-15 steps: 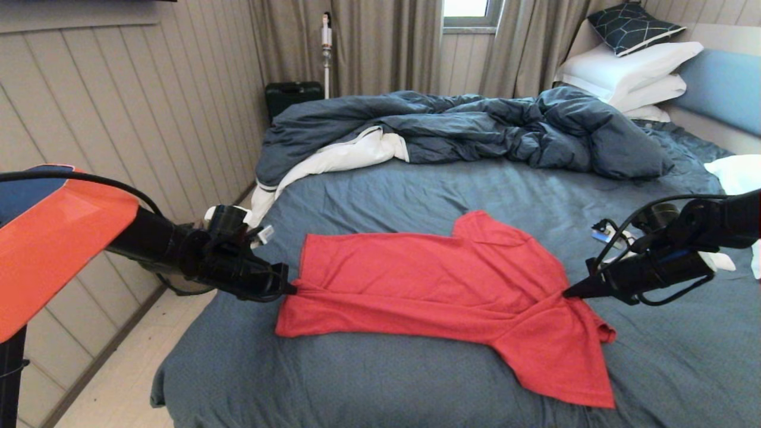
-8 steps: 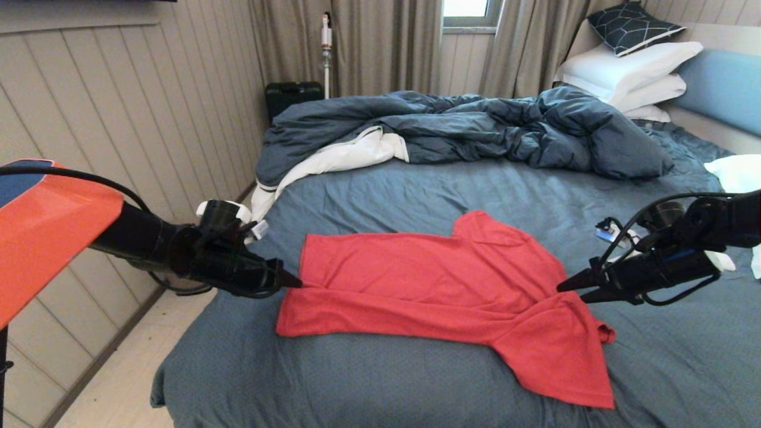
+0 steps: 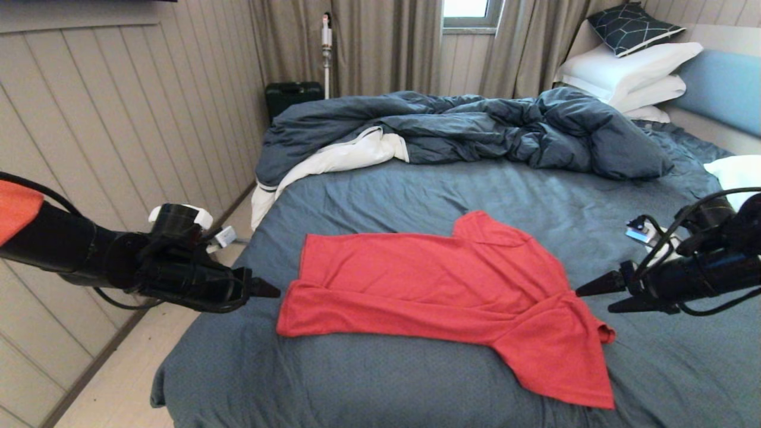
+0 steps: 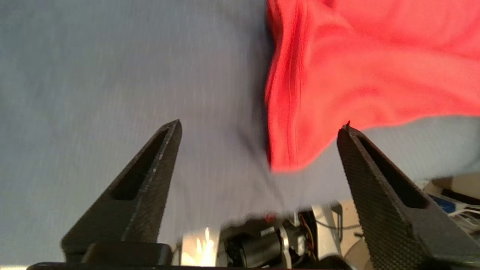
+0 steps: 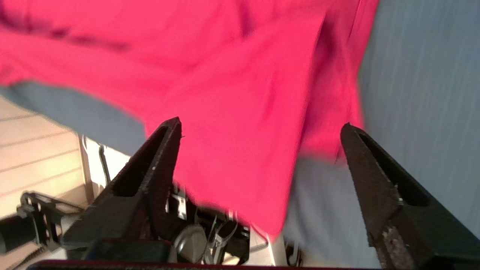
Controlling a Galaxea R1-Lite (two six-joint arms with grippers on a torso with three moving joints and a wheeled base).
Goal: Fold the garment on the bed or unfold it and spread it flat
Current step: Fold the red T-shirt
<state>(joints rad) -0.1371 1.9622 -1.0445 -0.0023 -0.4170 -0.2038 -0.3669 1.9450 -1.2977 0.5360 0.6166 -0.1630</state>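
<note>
Red T-shirt (image 3: 440,291) lies part-folded on the bed (image 3: 380,196), near the front edge. Left gripper (image 3: 264,289) and right gripper (image 3: 603,295) flank it, both spread, holding nothing. Thin, limp, light fabric: you pinch hem corners or shoulder seams, expect sagging.

Left gripper (image 3: 270,289) and right gripper (image 3: 594,295) point inward from opposite sides, both arms level, jaws spread wide, holding nothing.
</note>
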